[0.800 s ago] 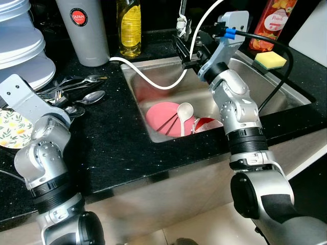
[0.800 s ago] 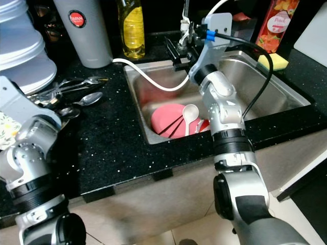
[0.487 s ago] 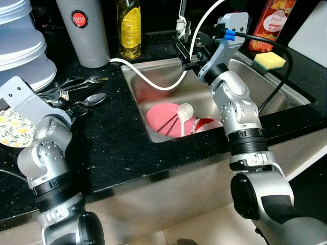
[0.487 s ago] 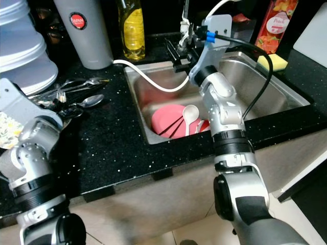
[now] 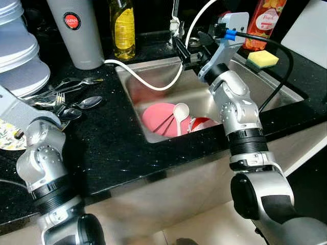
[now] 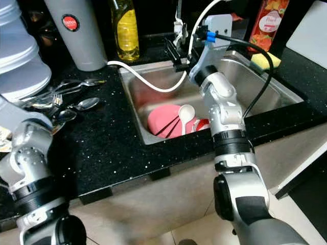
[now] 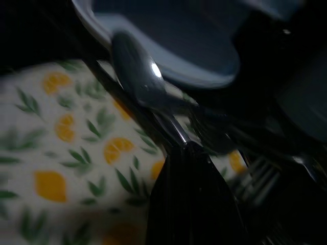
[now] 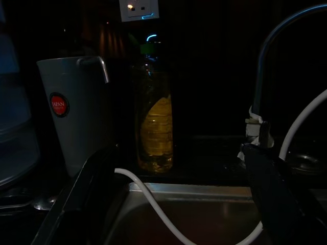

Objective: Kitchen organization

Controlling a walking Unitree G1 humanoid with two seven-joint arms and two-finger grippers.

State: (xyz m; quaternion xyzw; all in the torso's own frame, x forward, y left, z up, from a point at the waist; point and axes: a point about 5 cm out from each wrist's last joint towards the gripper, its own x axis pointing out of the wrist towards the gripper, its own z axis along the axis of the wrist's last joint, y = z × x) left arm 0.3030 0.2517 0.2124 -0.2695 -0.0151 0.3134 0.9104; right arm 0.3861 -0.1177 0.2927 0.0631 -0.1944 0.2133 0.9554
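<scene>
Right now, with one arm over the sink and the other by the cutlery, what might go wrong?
The right gripper, open, hangs beside the white hose; it could snag it. The left gripper seems to pinch a spoon over the lemon-print plate; a loose hold might drop it.

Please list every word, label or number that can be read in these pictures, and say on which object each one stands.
"JAPAN": on the round red label of the grey jug; the smaller line under it is too small to read.
"Peach": on the label of the red bottle behind the yellow sponge.
The yellow oil bottle shows no readable text.
</scene>
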